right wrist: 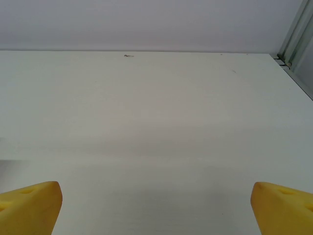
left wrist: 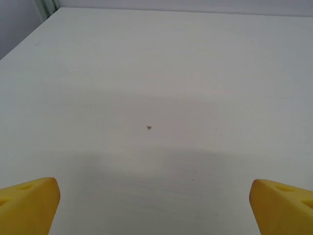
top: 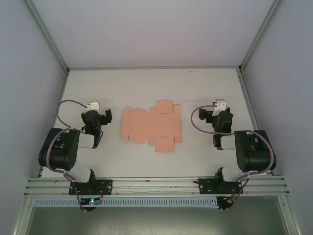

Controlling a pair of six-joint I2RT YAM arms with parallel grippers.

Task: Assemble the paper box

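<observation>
The paper box [top: 151, 125] lies as a flat salmon-pink die-cut sheet with flaps in the middle of the white table, between the two arms. My left gripper [top: 94, 109] rests to the left of the sheet, apart from it. My right gripper [top: 218, 108] rests to its right, also apart. In the left wrist view the left gripper [left wrist: 155, 205] is open, yellow fingertips [left wrist: 29, 203] wide apart over bare table. The right gripper [right wrist: 156, 208] in its wrist view is likewise open, its yellow fingertips [right wrist: 32, 205] far apart with nothing between them.
The white table [top: 146, 88] is walled by white panels with metal corner posts [top: 46, 34] at the back left and right. An aluminium rail [top: 156, 185] carrying the arm bases runs along the near edge. A tiny speck [left wrist: 148, 128] lies on the table.
</observation>
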